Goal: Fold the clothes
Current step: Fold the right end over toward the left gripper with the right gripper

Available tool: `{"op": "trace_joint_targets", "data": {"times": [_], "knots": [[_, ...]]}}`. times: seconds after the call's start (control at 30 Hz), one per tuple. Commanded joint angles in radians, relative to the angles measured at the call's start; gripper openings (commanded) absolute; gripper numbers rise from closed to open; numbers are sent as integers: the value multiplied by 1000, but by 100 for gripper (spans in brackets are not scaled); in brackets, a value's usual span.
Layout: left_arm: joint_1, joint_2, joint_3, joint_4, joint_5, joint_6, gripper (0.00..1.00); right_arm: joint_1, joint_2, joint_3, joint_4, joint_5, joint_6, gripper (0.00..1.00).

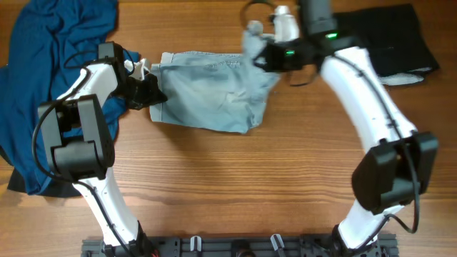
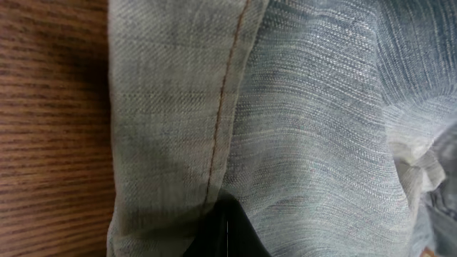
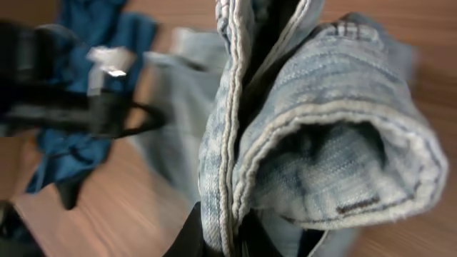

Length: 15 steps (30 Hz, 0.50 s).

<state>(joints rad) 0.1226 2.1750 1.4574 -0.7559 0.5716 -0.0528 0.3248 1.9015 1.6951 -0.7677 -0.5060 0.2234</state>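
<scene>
On the brown wooden table [image 1: 235,185], the pale-blue washed denim pants [image 1: 211,93] lie bunched between the arms. Left gripper [image 1: 151,93] is clamped on their near edge, and right gripper [image 1: 258,56] pinches the lifted opposite corner.

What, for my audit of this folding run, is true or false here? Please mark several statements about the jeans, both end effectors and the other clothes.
1. The pale-blue denim pants lie bunched on the wooden table between the two arms. True.
2. The left end effector is open and clear of the denim. False: it is shut on the pants' edge.
3. The right end effector is shut on a bunched part of the pants. True.
4. The dark-blue garment lies beside the right arm. False: it lies on the left arm's side; a black garment lies at the right.
</scene>
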Motion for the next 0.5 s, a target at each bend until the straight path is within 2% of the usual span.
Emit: {"op": "trace_joint_targets", "data": {"times": [0.0, 0.2, 0.47], "knots": [[-3, 49, -19, 2, -60, 23, 4, 123, 12, 26, 110, 2, 96, 4], [-3, 49, -19, 2, -60, 23, 4, 229, 115, 26, 232, 12, 172, 4], [-3, 42, -15, -24, -51, 23, 4, 250, 187, 26, 335, 16, 206, 4]]}}
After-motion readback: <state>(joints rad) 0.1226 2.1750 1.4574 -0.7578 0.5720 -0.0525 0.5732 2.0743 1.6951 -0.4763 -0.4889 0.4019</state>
